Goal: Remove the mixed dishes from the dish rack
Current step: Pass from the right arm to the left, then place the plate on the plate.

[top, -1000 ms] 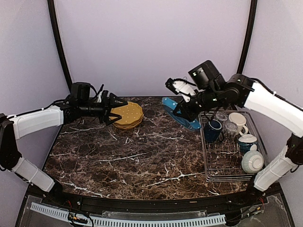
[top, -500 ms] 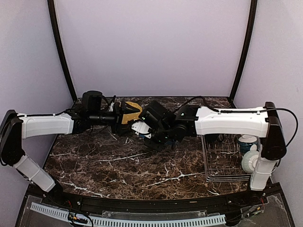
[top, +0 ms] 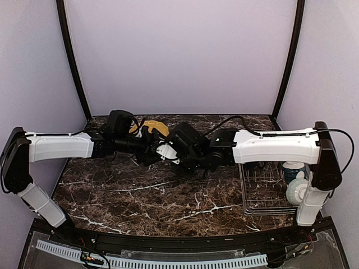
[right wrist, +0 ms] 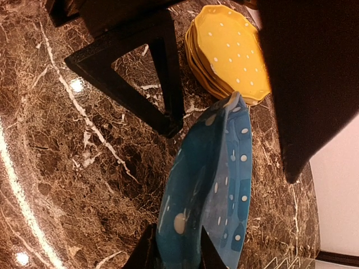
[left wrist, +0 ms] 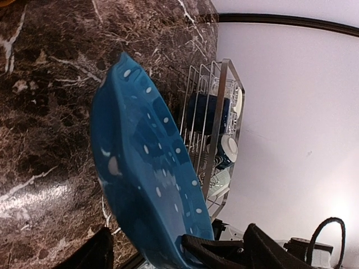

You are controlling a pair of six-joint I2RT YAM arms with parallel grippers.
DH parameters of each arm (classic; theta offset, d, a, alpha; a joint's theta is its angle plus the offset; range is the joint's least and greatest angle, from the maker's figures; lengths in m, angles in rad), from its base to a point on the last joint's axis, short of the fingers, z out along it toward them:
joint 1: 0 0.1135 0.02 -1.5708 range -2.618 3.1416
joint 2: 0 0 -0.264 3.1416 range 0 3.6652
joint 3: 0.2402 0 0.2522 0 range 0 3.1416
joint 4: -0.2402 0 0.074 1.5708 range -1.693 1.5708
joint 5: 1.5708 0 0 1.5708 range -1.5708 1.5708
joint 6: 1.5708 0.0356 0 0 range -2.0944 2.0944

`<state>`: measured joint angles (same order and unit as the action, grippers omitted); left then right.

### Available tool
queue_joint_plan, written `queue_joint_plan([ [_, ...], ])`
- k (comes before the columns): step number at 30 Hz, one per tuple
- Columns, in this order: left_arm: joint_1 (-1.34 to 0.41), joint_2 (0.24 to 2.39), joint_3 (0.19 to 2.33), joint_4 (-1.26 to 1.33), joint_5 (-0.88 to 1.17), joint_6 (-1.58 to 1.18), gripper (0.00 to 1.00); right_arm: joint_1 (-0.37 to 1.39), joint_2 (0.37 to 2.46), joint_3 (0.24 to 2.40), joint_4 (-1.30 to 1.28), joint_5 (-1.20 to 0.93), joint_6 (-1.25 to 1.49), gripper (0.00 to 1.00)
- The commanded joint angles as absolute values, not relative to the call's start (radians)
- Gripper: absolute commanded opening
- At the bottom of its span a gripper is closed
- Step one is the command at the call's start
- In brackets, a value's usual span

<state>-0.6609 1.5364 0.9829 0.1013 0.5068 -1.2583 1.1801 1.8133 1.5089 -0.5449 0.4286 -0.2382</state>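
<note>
My right gripper (right wrist: 176,255) is shut on the near rim of the blue white-dotted plate (right wrist: 216,179), holding it on edge above the marble. The same plate (left wrist: 146,162) fills the left wrist view, and my open left gripper (left wrist: 151,253) straddles its far rim; one finger (left wrist: 216,249) lies against the rim and the other stands apart. Both grippers meet left of centre, left gripper (top: 148,148) and right gripper (top: 168,156). A stack of yellow plates (right wrist: 233,50) lies just beyond. The dish rack (top: 268,193) holds a dark blue cup (left wrist: 205,112) and a teal-and-white bowl (top: 297,190).
The yellow stack (top: 158,128) sits near the back edge of the marble table (top: 140,196), right behind the left wrist. The right arm (top: 275,147) stretches across the rack's far end. A purple wall closes the back and sides.
The right arm has swung the blue plate from beside the rack leftward to left of centre. The left arm has reached rightward, and its open fingers now straddle the plate.
</note>
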Motion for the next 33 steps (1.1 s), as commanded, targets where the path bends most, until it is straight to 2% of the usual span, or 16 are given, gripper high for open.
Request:
queue_joint_plan([
  [1,-0.680,1.556,0.979,0.212,0.563,-1.290,0.74,1.188,1.725,1.503,-0.372,0.503,-0.262,0.00],
  [4,-0.692,1.604,0.977,0.289,0.607,-1.327,0.57,1.193,1.726,1.501,-0.361,0.511,-0.265,0.00],
  [14,-0.699,1.629,0.979,0.401,0.632,-1.319,0.15,1.200,1.690,1.446,-0.367,0.530,-0.238,0.01],
  [15,-0.698,1.633,0.984,0.390,0.634,-1.310,0.08,1.201,1.685,1.439,-0.370,0.534,-0.231,0.08],
  [17,-0.692,1.635,0.994,0.375,0.632,-1.283,0.02,1.201,1.670,1.420,-0.381,0.540,-0.210,0.19],
  [25,-0.582,1.626,1.012,0.311,0.655,-1.083,0.01,1.200,1.556,1.319,-0.459,0.568,-0.100,0.74],
  [30,-0.455,1.627,1.018,0.371,0.738,-1.008,0.01,1.194,1.426,1.238,-0.501,0.590,-0.005,0.96],
  [33,-0.394,1.653,1.061,0.380,0.786,-0.957,0.01,1.174,1.360,1.194,-0.538,0.586,0.098,0.99],
])
